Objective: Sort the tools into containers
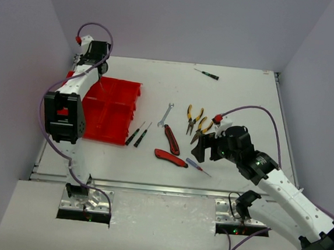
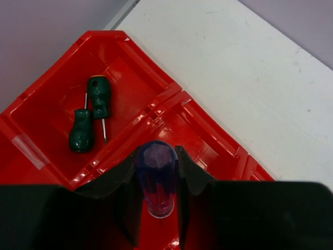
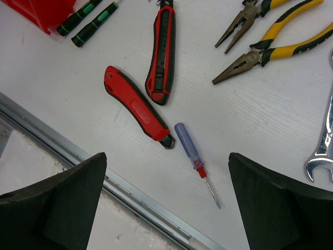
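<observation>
My left gripper [image 2: 156, 154] is shut on a blue-handled screwdriver [image 2: 156, 179], held upright over the red tray [image 2: 208, 138]; in the top view it [image 1: 100, 70] is above the tray's [image 1: 113, 105] far left part. Two green-handled screwdrivers [image 2: 99, 96] [image 2: 81, 136] lie in a corner compartment. My right gripper [image 3: 166, 156] [image 1: 203, 148] is open and empty above a second blue-handled screwdriver [image 3: 188, 148] [image 1: 197, 166]. Beside it lie two red-black utility knives [image 3: 136, 109] [image 3: 161, 52].
On the table lie two yellow-handled pliers [image 1: 193, 117] [image 1: 202, 128], two silver wrenches [image 1: 165, 114], two black-handled screwdrivers [image 1: 134, 134] [image 1: 143, 134] by the tray's corner, and one more screwdriver [image 1: 207, 74] at the far edge. A metal rail [image 3: 130, 190] runs along the near table edge.
</observation>
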`<action>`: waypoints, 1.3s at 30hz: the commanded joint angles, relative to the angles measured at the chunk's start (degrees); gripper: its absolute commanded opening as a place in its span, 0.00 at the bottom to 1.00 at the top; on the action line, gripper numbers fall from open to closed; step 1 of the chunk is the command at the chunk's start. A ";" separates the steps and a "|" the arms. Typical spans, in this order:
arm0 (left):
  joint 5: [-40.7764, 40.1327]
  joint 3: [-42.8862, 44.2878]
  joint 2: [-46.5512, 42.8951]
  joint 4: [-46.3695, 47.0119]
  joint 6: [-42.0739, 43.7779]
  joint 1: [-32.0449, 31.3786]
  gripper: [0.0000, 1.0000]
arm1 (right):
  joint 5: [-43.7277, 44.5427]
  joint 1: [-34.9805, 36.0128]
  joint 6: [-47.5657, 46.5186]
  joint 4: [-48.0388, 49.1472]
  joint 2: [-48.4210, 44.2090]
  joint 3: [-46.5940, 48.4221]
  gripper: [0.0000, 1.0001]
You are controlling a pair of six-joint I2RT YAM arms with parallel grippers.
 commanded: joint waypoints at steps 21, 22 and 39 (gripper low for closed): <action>6.15 -5.92 -17.88 -5.30 -9.13 -2.26 1.00 | -0.41 0.00 -0.07 -0.03 7.55 2.31 0.99; 6.76 -6.24 -20.74 -5.35 -9.13 -3.25 1.00 | -1.23 0.00 -0.51 -0.14 9.36 2.36 0.99; 23.39 -42.22 -70.62 -1.52 -2.52 -5.04 1.00 | 8.13 7.65 -3.48 -10.55 38.04 8.47 0.55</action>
